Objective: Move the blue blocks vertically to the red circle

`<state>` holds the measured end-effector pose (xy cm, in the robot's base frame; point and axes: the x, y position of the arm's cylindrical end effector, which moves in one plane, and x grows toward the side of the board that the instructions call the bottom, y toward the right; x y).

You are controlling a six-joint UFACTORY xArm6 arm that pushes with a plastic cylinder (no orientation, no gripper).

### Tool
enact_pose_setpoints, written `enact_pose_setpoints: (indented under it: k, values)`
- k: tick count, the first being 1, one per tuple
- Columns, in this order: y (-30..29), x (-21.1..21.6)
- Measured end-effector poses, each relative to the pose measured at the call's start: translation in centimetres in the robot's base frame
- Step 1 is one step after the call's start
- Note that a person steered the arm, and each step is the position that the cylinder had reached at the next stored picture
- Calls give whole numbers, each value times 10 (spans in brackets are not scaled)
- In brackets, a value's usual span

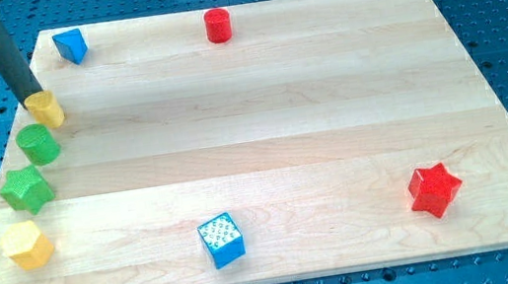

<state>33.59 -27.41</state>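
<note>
The rod comes down at the view's far left, and my tip (33, 97) rests right against the yellow cylinder (46, 109); there is no claw on this arm to open or close, only that bare end. Below the tip, down the board's (258, 101) left edge, sit the green cylinder (38, 144), the green star (26, 190) and the yellow hexagon (27, 243) (lined up as if parked out of the way). Just right of the tip and slightly above lies one blue block (71, 45). Further right, well apart, the blue cube (221, 240) sits near the bottom, almost straight under the red circle (218, 25). The red star (435, 190) is farthest right. I'd guess neither blue block has been brought in yet.
</note>
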Motion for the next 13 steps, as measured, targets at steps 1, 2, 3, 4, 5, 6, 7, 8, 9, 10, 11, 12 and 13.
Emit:
enact_pose_setpoints:
  k: [1, 2, 3, 4, 5, 6, 7, 8, 9, 10, 11, 12, 13]
  values:
    - [-25, -43]
    - [-13, -92]
    - [62, -98]
    - [167, -70]
    - [184, -71]
    - [212, -85]
    - [215, -85]
    - [220, -56]
    - [196, -47]
    - [206, 0]
    - [247, 90]
    - [296, 199]
    - [258, 276]
